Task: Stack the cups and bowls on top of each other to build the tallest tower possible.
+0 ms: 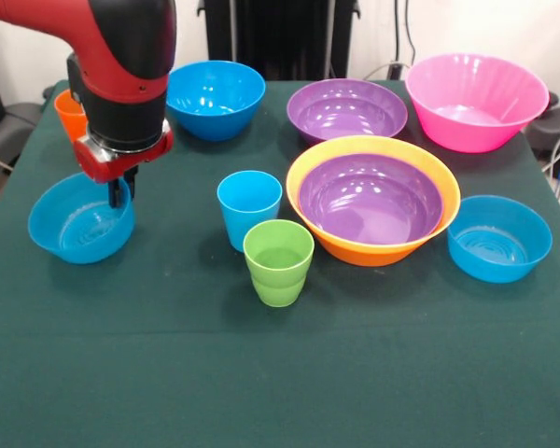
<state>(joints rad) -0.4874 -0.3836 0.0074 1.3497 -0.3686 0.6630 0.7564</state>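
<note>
My gripper (pixel 119 191) reaches down at the far right rim of a small blue bowl (pixel 75 224) at the left, and its narrow fingers look shut on that rim. The orange cup (pixel 68 112) stands behind it, partly hidden by the arm. The light blue cup (pixel 249 207) and the green cup (pixel 278 263) stand upright and close together at the centre. A purple bowl (pixel 371 201) sits nested in the large orange-yellow bowl (pixel 373 250). A second purple bowl (pixel 347 110), the pink bowl (pixel 476 103) and two more blue bowls (pixel 215 98) (pixel 499 241) stand apart.
The table (pixel 261 373) is covered in dark green cloth. Dark equipment and cables stand behind its far edge.
</note>
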